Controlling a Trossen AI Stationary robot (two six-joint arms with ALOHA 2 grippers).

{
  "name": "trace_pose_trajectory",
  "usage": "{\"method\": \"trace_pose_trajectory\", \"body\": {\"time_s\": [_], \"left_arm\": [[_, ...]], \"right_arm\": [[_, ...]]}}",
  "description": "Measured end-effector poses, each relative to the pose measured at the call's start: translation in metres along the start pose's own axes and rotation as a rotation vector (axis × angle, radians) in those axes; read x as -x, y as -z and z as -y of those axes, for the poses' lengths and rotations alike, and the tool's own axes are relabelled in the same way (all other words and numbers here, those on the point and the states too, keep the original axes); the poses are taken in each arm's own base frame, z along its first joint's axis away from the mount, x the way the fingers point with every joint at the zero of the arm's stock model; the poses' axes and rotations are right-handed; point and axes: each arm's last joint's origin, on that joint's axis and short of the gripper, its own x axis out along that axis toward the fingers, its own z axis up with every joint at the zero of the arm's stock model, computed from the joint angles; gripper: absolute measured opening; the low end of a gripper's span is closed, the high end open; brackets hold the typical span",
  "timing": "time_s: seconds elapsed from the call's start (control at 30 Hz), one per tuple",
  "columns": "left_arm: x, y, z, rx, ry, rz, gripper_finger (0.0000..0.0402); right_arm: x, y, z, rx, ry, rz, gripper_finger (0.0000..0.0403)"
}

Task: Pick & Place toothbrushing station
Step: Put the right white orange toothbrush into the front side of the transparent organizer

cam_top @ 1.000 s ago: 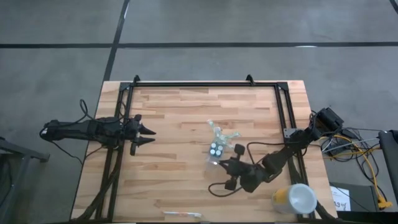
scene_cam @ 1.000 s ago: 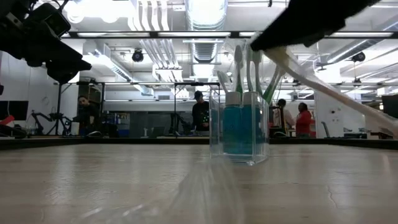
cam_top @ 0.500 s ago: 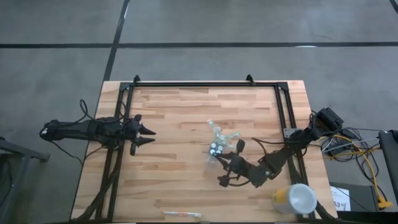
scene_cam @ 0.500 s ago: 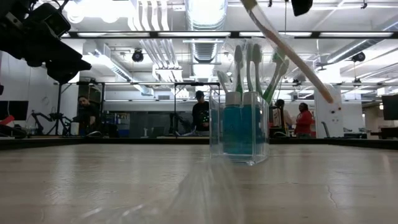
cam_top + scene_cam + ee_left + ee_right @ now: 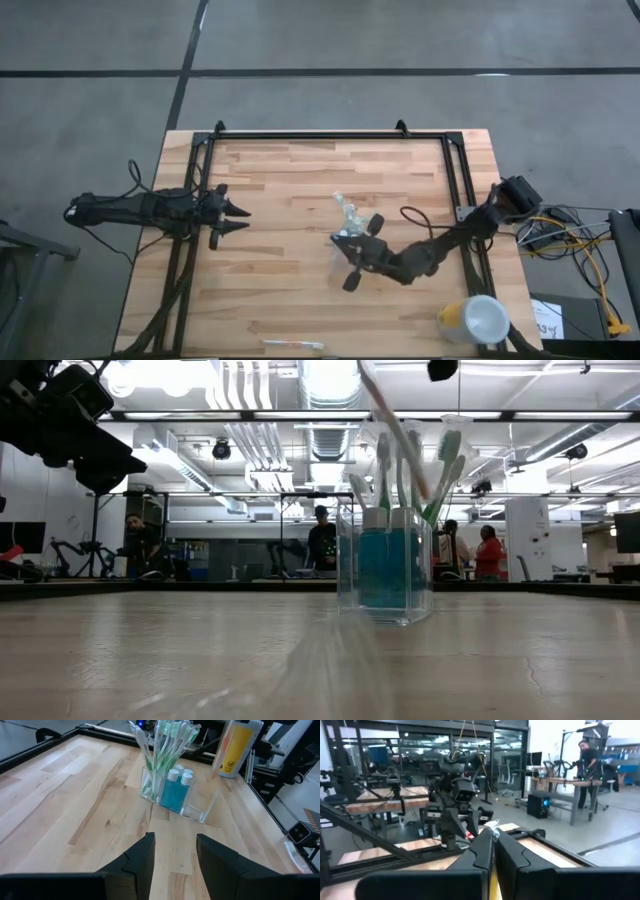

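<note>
Across the table [image 5: 280, 180], has raised the right hand [image 5: 352, 258] from close by to hang right over the clear cup [image 5: 345, 228] at mid-table, while leaving the left hand [image 5: 232, 212] parked at the left edge, fingers apart and empty (no shift there at all). Keeps the right hand clamped shut on a toothbrush [image 5: 393, 430], now carried from beside the cup to slant down over it, lower end among the heads of the brushes already standing there beside the white-capped tubes [image 5: 390, 555]. Means, most likely, placement nearly done: only lowering and letting go left.
</note>
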Motion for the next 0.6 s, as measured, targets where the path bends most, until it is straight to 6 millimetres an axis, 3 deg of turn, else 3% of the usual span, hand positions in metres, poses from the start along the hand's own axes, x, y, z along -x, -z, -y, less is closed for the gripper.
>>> {"method": "trace_pose_trajectory", "body": {"time_s": [0.3,0.6], "left_arm": [[0.0,0.0,0.0,0.0,-0.003,0.001,0.0149],[0.0,0.0,0.0,0.0,-0.003,0.0,0.0149]], "right_arm": [[-0.008,0.013,0.001,-0.003,-0.014,0.097,0.0008],[-0.009,0.031,0.0,-0.018,-0.018,0.069,0.0008]]}}
